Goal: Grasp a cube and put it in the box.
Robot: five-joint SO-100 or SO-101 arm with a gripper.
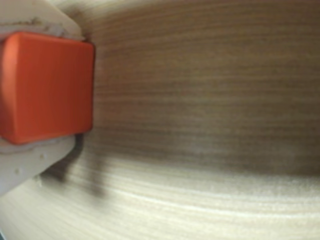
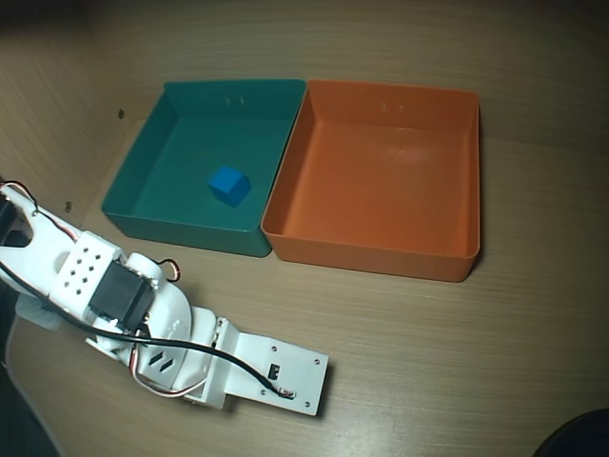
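Cube between pincer fingers; blue cube in teal tray.

Hobby or lab bench setup, wood-grain tabletop, white 3D-printed arm with exposed servo wiring, two plastic sorting trays, teal and orange

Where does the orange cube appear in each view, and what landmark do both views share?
Wrist view: the cube fills the left edge, clamped between the white gripper fingers, one above it and one below.
Overhead view: the cube is not visible; the arm covers the gripper's place.
Shared landmark: the wood-grain table.
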